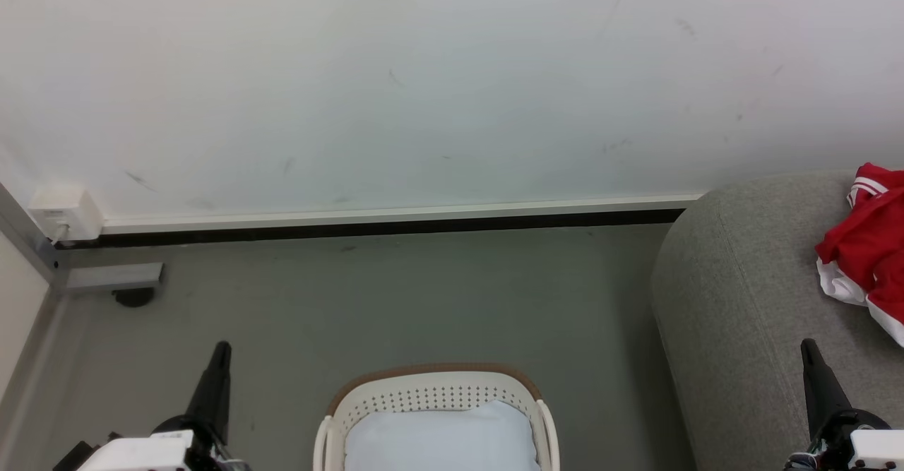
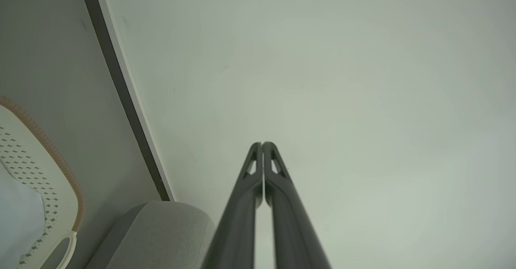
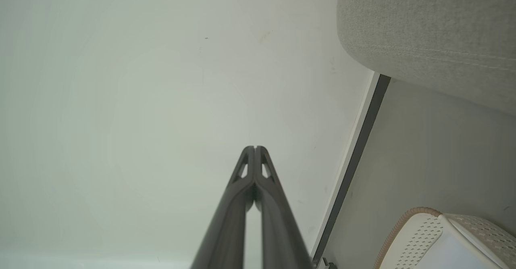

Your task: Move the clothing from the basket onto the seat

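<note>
The red clothing [image 1: 865,245] lies bunched on the grey sofa [image 1: 741,301] at the far right. The heap runs roughly front to back, ahead of the right gripper [image 1: 808,347] and a little to its outside, so that arm is much the nearer. The basket [image 1: 431,390] between the arms shows a pale liner [image 1: 441,436] and no red, so the job looks done; the right and left gripper [image 1: 222,347] both have fingers pressed together on nothing, over grey floor [image 1: 395,294] before a scuffed white wall [image 1: 424,82].

basket [image 1: 434,395] looks like matt holey plastic, seat [image 1: 734,301] is rough woven cloth, clothing [image 1: 865,245] soft smooth fabric
</note>
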You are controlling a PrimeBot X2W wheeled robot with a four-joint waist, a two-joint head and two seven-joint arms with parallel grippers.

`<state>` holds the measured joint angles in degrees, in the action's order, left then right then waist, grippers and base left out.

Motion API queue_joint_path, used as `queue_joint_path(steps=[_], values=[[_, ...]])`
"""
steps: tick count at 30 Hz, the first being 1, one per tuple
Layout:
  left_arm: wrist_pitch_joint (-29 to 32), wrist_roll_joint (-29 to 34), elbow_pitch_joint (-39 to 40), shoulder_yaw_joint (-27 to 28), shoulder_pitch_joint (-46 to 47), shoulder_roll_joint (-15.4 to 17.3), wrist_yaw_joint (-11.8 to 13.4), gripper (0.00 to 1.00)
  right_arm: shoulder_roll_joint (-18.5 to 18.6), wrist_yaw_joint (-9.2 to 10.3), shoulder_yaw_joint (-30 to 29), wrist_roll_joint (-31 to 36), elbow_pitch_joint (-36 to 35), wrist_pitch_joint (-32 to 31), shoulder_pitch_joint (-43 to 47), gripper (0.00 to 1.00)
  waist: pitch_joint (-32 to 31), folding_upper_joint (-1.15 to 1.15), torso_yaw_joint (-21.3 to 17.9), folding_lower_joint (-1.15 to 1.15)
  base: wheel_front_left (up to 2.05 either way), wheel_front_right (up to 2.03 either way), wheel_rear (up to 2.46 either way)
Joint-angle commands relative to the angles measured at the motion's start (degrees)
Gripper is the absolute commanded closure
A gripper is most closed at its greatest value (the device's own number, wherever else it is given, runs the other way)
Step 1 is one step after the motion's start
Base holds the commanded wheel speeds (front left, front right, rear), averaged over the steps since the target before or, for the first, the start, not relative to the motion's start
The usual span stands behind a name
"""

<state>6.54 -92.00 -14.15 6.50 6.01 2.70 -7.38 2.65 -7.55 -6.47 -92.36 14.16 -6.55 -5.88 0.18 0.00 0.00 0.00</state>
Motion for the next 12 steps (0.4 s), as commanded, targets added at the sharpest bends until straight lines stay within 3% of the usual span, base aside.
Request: queue_joint_path(steps=[1,12], values=[[0.22,-0.74,0.16,0.19,0.52,0.33,-0.26,1.00,0.42,0.12,-0.21,-0.10,-0.28,-0.18,-0.71,1.00,0.00,0.00,0.00,0.00,0.00,0.00,0.00],[0.22,-0.75,0.16,0.19,0.52,0.33,-0.26,1.00,0.41,0.12,-0.21,-0.10,-0.29,-0.18,-0.71,1.00,0.00,0.00,0.00,0.00,0.00,0.00,0.00]])
